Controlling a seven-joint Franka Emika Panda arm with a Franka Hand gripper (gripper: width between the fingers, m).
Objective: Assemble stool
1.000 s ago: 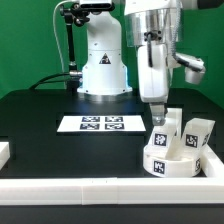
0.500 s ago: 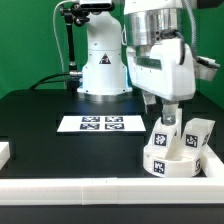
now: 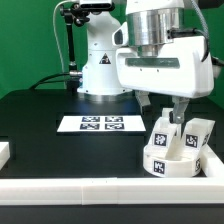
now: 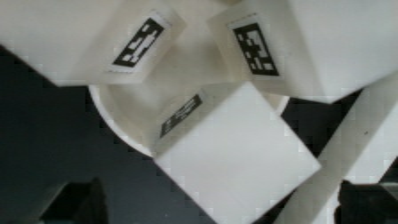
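Fingers [image 3: 180, 113] of the gripper [image 3: 176, 116] apparently spread with nothing clearly held, above slanted legs [image 3: 163, 130] on the round seat [image 3: 172, 160] at the exterior view's near right; probably seating a leg, next needing careful alignment before closing

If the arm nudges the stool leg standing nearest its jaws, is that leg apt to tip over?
Probably not: the leg looks slanted outward, taller than wide, and set into the round seat. It looks like rigid plastic, so it should stay put in the seat rather than topple. A neighbouring leg stands nearby and might get knocked.
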